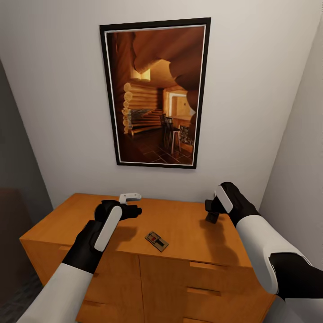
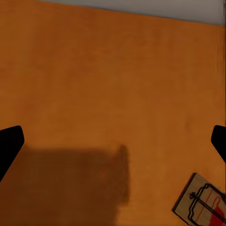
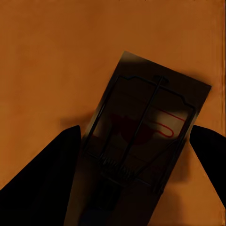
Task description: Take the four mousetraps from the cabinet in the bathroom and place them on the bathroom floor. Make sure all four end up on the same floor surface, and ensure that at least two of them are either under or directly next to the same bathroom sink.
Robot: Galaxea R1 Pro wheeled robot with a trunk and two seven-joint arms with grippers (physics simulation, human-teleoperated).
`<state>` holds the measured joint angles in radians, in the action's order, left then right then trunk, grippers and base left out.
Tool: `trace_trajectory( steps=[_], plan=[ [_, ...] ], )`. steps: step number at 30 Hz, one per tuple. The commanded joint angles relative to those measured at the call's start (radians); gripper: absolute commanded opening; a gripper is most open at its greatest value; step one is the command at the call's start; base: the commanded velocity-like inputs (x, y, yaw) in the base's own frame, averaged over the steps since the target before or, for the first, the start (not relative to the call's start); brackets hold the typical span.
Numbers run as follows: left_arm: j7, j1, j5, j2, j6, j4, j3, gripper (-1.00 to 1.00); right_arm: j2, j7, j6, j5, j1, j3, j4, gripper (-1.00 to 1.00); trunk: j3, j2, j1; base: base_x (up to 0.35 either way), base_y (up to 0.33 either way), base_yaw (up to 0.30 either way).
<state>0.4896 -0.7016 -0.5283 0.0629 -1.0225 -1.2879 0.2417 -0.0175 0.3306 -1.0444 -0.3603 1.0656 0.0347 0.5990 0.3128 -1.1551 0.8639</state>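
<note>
The orange-brown cabinet (image 1: 188, 233) stands against the wall below me. One mousetrap (image 1: 156, 241), a small tan board with dark wire and a red mark, lies flat on its top near the front edge. My left gripper (image 1: 133, 208) hovers open above the cabinet top, left of and behind that trap. In the left wrist view its fingers (image 2: 10, 143) are spread wide, and the lying mousetrap (image 2: 203, 203) sits off to one side. My right gripper (image 1: 211, 214) hangs over the right part of the top, shut on a second, shadowed mousetrap (image 3: 141, 127) lifted off the wood.
A tall framed picture (image 1: 157, 94) of a log-cabin room hangs on the white wall behind the cabinet. A side wall (image 1: 296, 148) stands close on the right. Drawer fronts with recessed slot pulls face me. Dark floor (image 1: 18, 300) shows at the lower left.
</note>
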Motion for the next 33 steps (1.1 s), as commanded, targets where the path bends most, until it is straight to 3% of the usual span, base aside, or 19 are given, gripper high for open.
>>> trace_trajectory(
  steps=[1, 5, 14, 30, 33],
  plan=[
    [0.010, -0.001, -0.010, 0.000, -0.002, -0.001, 0.001, 1.00, -0.001, 0.008, -0.003, -0.010, 0.001, 0.004, 0.001, -1.00, 0.001, -0.001, 0.000, 0.000, -0.094, 0.000],
    [0.009, -0.001, -0.010, 0.000, -0.001, 0.001, 0.001, 1.00, 0.001, 0.008, -0.003, -0.010, 0.001, 0.004, 0.001, -1.00, 0.001, -0.001, 0.000, 0.000, -0.045, 0.000],
    [0.007, -0.001, -0.012, 0.000, 0.069, 0.008, 0.002, 1.00, 0.002, 0.008, -0.003, -0.009, 0.001, 0.004, 0.003, -1.00, 0.001, -0.001, 0.000, 0.000, -0.003, 0.000],
    [0.004, -0.001, -0.012, 0.003, 0.074, 0.006, 0.004, 1.00, -0.001, 0.007, -0.003, -0.011, 0.001, 0.004, 0.007, -1.00, 0.001, -0.001, 0.000, 0.000, 0.000, 0.000],
    [0.021, -0.002, -0.031, 0.020, 0.092, 0.023, 0.021, 1.00, -0.002, 0.006, -0.003, -0.005, 0.001, 0.005, -0.010, -1.00, 0.001, -0.001, 0.000, 0.000, 0.000, 0.000]
  ],
)
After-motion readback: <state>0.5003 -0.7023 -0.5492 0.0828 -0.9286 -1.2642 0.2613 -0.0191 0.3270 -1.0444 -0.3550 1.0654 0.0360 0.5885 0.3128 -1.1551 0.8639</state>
